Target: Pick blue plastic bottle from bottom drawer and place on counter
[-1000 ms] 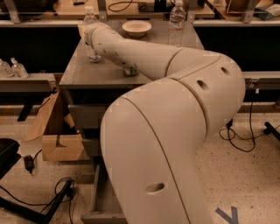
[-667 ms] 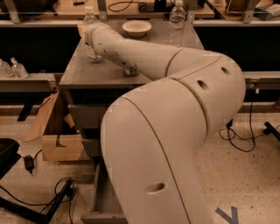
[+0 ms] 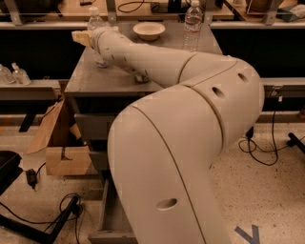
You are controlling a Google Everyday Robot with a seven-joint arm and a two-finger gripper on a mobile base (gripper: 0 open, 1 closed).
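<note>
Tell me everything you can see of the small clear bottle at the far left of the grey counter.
The blue plastic bottle is small and clear, with a white cap. It stands upright near the far left corner of the counter. The robot's arm crosses in front of its middle, so only the cap and shoulders show above the arm, and what looks like its base shows below. The gripper sits open with its fingers on both sides of it. Whether it touches the bottle cannot be told.

Robotics lab, workbenches (image 3: 47,8), cables (image 3: 275,128), tool (image 3: 82,38) at counter (image 3: 95,81)
</note>
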